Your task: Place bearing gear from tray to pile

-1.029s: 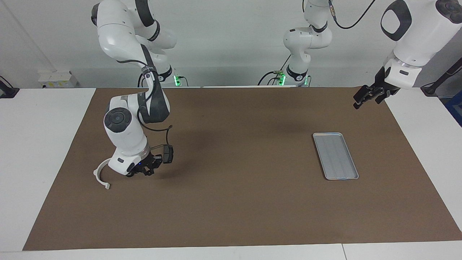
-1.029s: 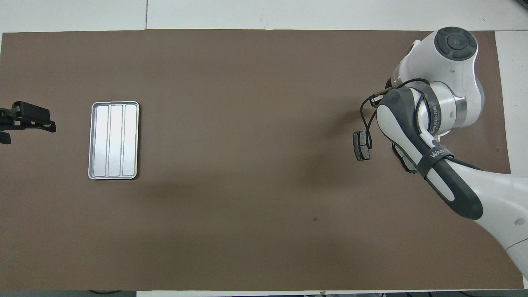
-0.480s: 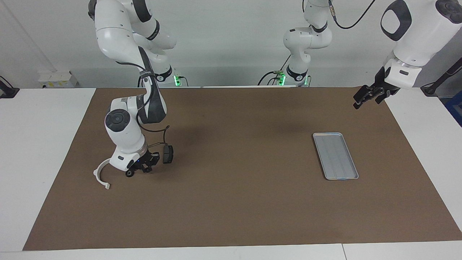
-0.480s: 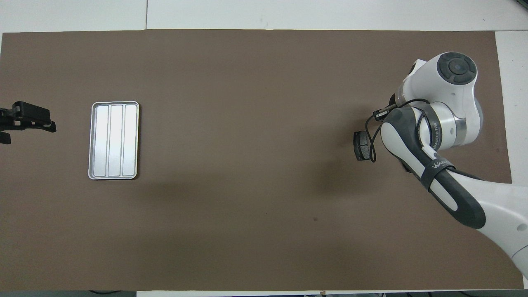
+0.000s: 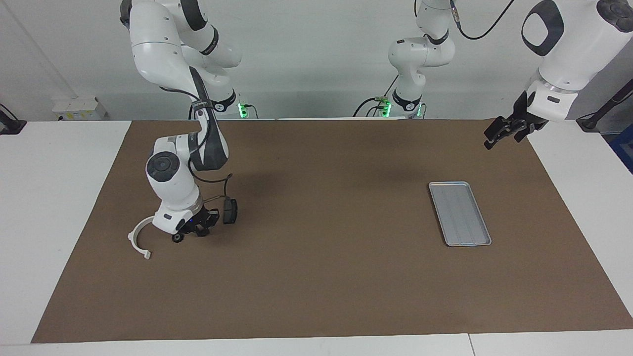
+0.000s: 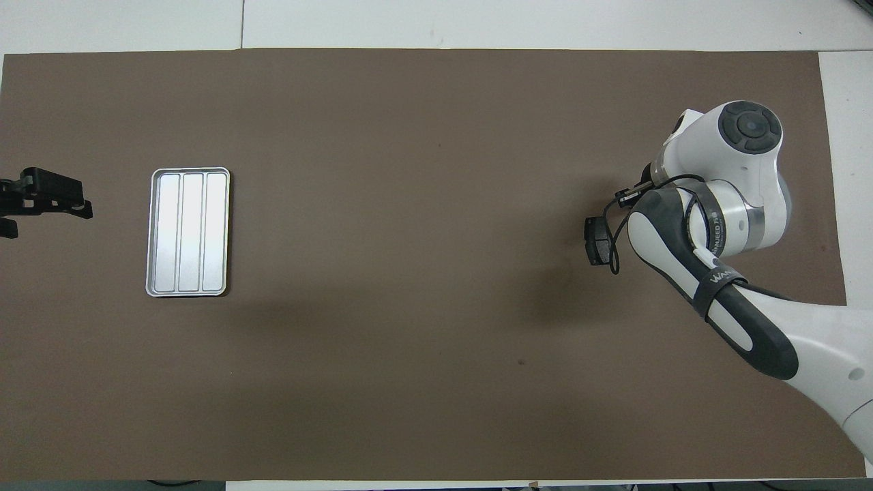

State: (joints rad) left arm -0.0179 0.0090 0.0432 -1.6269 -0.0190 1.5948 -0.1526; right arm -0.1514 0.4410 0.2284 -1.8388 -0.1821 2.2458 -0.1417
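The silver-grey ridged tray [image 5: 460, 213] lies bare on the brown mat toward the left arm's end; it also shows in the overhead view [image 6: 187, 232]. The pile lies toward the right arm's end: a white semicircular bracket [image 5: 137, 239] and a dark grey pad [image 5: 229, 211], also seen from overhead [image 6: 598, 241]. My right gripper [image 5: 191, 231] is low over the mat between bracket and pad. A small dark round piece [image 5: 176, 238] sits at its tip, touching or just apart. The overhead view hides the bracket under the right arm. My left gripper [image 5: 498, 133] waits in the air, empty.
The brown mat [image 5: 321, 277] covers most of the white table. A cable loops from the right wrist beside the dark pad. The left gripper [image 6: 48, 196] hangs over the mat's edge, beside the tray.
The right wrist has drawn a little toward the robots and come down, uncovering the small dark round piece. From overhead the arm now covers the second dark pad. The left arm has not moved.
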